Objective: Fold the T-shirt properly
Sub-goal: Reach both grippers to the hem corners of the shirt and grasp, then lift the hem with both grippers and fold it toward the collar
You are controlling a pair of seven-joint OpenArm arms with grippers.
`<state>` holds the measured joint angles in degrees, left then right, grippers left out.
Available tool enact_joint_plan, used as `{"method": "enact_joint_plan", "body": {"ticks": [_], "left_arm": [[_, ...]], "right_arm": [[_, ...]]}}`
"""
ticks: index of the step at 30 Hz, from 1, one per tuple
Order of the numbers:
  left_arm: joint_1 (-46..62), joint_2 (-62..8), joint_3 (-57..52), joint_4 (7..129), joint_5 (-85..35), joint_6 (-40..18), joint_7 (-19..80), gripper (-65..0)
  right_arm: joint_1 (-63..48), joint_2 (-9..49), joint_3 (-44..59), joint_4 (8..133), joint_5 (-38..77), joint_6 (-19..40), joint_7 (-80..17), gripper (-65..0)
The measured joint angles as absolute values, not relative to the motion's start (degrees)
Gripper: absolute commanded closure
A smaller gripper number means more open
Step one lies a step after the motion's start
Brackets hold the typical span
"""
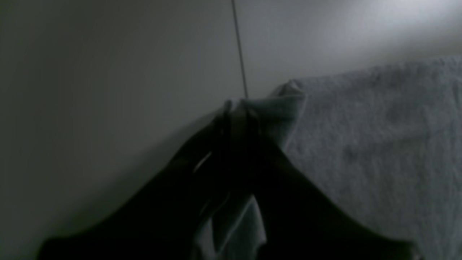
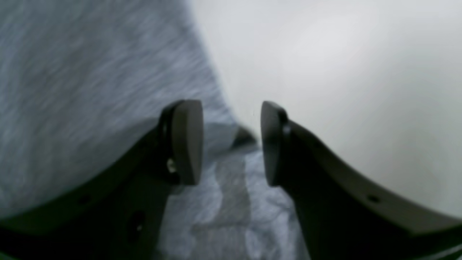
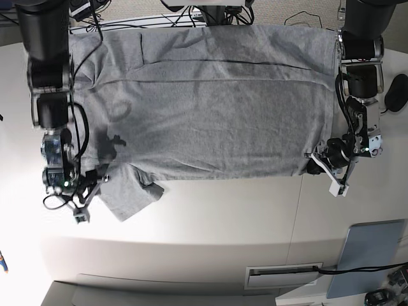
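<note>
The heather-grey T-shirt (image 3: 210,115) lies spread flat, plain side up, on the white table (image 3: 223,210), with one sleeve (image 3: 131,194) sticking out at the near left. My left gripper (image 3: 311,166) is at the shirt's near right corner. In the left wrist view, the left gripper (image 1: 238,112) is shut on that bunched corner of the T-shirt (image 1: 379,137). My right gripper (image 3: 94,188) is at the sleeve's edge. In the right wrist view, the right gripper (image 2: 231,142) is open, its pads (image 2: 187,141) apart over the edge of the T-shirt (image 2: 72,72).
A black mouse (image 3: 396,92) lies at the right table edge. A grey-blue pad (image 3: 370,255) sits at the near right. Cables (image 3: 159,19) run behind the shirt's far edge. A table seam (image 1: 240,54) runs past the left gripper.
</note>
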<state>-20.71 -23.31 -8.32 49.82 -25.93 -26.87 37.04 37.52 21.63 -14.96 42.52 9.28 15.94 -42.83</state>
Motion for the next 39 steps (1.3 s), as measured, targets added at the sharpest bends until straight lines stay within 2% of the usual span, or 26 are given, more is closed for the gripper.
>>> {"method": "enact_joint_plan", "body": {"ticks": [4,7,15,17,20,21,26,30,33,39], "left_arm": [[-20.7,-23.3,-8.3,49.8,-26.0,-26.9,37.0,0.0],[-20.7,-23.3,-8.3,49.8,-26.0,-26.9,37.0,0.0],[-20.7,-23.3,-8.3,49.8,-26.0,-26.9,37.1,0.0],[-20.7,-23.3,-8.3,49.8,-26.0,-27.0,37.0,0.0],[-20.7,-23.2,-8.3,49.8,-26.0,-27.0,36.8,0.0],[-20.7,-23.2,-8.3,49.8,-26.0,-27.0,36.8,0.0],[-20.4,-23.2,-8.3,50.2,-27.8,-27.0,36.7,0.0],[-19.6,-23.2,-7.9,53.8,-27.6,-25.1,39.8,0.0],[-18.0,-23.2,-7.8,59.7,-27.5,-23.3,44.2,0.0],[-10.4,-23.6,-10.1,75.7,-29.1,-21.8,43.9,0.0]], "right_arm": [[39.7,21.6,-15.0,39.7,9.3,15.9,-43.0,-26.2],[39.8,21.5,-15.0,39.7,9.5,18.0,-44.3,-26.2],[37.3,21.5,-14.9,39.8,9.8,16.9,-44.6,-25.8],[36.6,21.5,-14.8,40.1,10.0,16.7,-44.2,-20.8],[35.7,21.3,-14.7,40.2,10.7,16.8,-42.9,-3.5],[35.4,21.2,-14.7,40.4,10.6,16.9,-42.4,0.0],[35.0,21.2,-14.7,41.2,10.3,16.8,-41.2,0.0],[33.0,21.8,-14.9,46.6,9.4,16.8,-44.3,0.0],[30.1,23.6,-15.0,53.8,9.5,14.8,-45.3,0.0],[23.1,27.7,-14.6,67.5,9.1,13.5,-47.7,0.0]]}}
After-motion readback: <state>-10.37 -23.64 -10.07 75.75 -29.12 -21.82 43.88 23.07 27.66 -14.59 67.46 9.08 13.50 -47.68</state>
